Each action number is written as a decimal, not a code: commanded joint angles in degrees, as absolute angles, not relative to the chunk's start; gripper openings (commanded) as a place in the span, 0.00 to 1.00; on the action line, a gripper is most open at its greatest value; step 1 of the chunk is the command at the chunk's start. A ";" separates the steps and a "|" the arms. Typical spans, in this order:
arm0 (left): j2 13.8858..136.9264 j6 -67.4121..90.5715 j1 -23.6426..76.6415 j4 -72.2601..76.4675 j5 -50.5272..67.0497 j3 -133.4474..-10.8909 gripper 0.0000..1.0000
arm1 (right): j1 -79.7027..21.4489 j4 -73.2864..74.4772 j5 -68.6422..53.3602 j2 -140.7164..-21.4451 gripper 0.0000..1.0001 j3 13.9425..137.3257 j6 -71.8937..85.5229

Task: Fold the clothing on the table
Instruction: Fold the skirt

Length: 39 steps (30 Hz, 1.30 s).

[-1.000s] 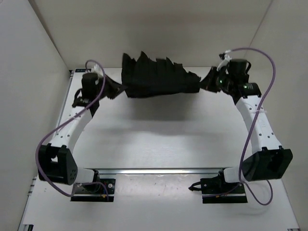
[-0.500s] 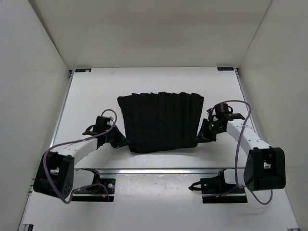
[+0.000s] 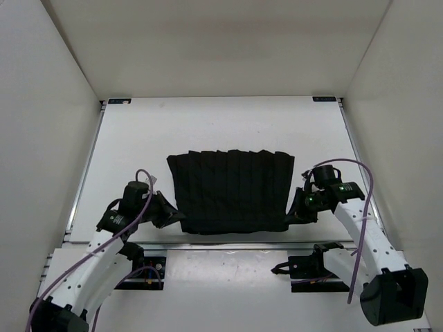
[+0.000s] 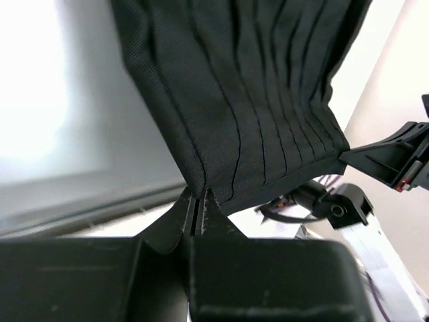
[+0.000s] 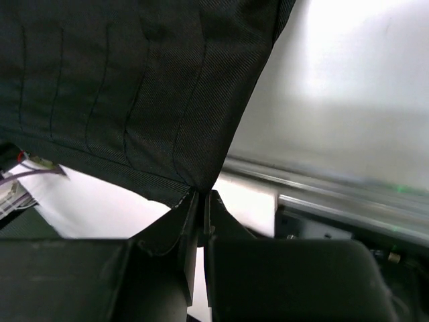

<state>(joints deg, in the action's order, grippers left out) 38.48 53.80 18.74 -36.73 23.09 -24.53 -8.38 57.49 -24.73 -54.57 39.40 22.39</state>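
- Seen from above, the white table (image 3: 208, 124) carries the clothing (image 3: 230, 190), a black pleated piece spread wide and fairly flat, lying from the centre toward 6 o'clock, with its near hem close to the metal rail (image 3: 228, 245).
- The left gripper (image 3: 173, 216) sits at the cloth's 7 o'clock corner. Its wrist view shows the jaws clenched on that corner, and the fabric fans away from the pinch.
- The right gripper (image 3: 293, 209) sits at the 5 o'clock corner. Its wrist view shows the same tight pinch on the hem's end.
- The step in hand looks like laying the garment out smooth for the first fold.
- To do it well, both corners should travel together at one height, with even pull between them so the hem runs straight.
- Too much pull could drag the far edge, and too little would let the pleats bunch.
- Whether the near hem already rests on the table cannot be told.
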 commanded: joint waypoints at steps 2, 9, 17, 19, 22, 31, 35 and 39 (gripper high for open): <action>35.76 56.86 19.86 -43.86 18.54 -28.20 0.00 | -8.35 65.38 -20.56 -49.57 0.00 43.48 24.34; 58.22 59.77 11.35 -23.68 25.58 -39.44 0.02 | -4.84 56.18 -25.38 -73.24 0.00 65.96 20.74; 97.89 62.29 4.75 -10.42 34.00 -64.86 0.49 | -0.44 54.30 -22.52 -110.52 0.29 102.88 17.67; 103.15 66.26 4.83 -3.09 37.51 -68.18 0.60 | -0.09 53.97 -21.19 -112.23 0.45 104.07 17.67; 105.99 65.13 4.83 -4.29 39.64 -72.59 0.52 | 1.04 47.66 -20.74 -108.22 0.76 96.80 17.93; 93.53 58.20 4.22 -9.82 29.10 -55.73 0.58 | 8.26 31.65 -25.65 -99.75 0.79 73.15 23.28; 88.51 56.87 6.76 -13.44 21.02 -51.69 0.60 | 10.02 24.45 -31.02 -99.41 0.79 66.20 27.94; 88.68 57.73 10.54 -13.45 15.13 -48.88 0.62 | 9.49 18.29 -31.64 -99.41 0.80 61.70 32.60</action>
